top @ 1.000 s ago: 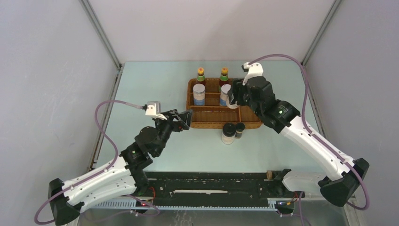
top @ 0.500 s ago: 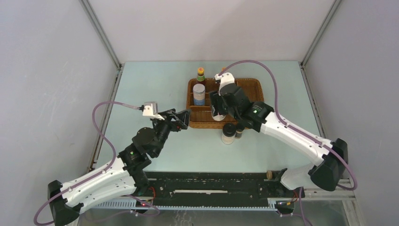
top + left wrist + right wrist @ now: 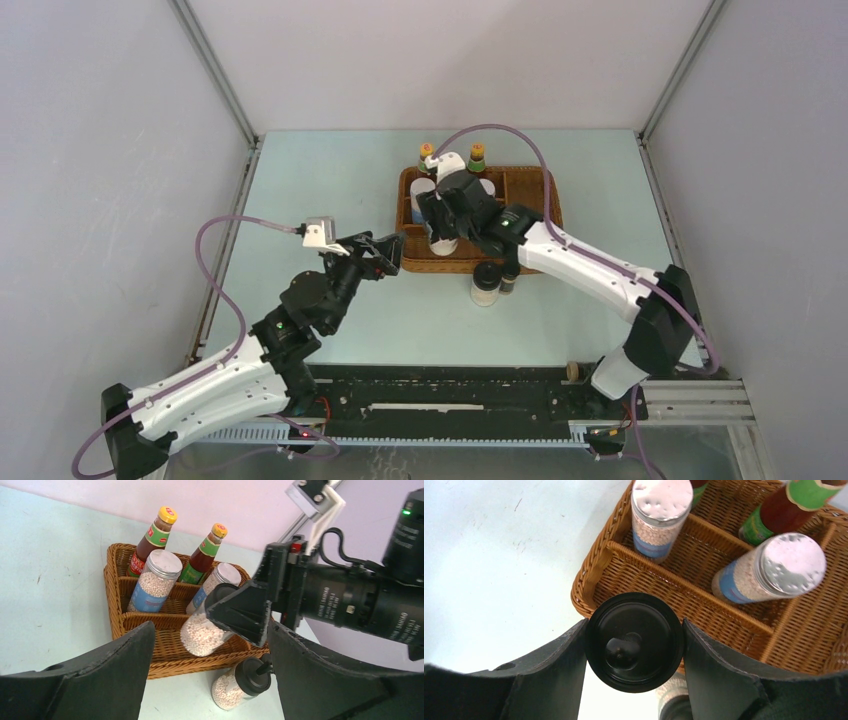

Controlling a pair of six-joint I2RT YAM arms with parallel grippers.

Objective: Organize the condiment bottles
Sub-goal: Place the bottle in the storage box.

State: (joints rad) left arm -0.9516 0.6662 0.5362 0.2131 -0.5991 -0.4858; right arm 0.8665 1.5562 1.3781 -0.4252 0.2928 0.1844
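Right tool [image 3: 634, 645] shifted left, gripping black-capped bottle [image 3: 202, 632] (labels illegible)

Black cylindrical motor housing on the right arm [image 3: 345, 605]: white lettering, "DAMIAO" readable; the word before it is unclear.
Second black housing further along that arm [image 3: 402, 625]: the same white "DAMIAO" lettering.
Green neck labels of the dark glass sauce bottles with yellow caps [image 3: 156, 535]: small red mark, too small to read.
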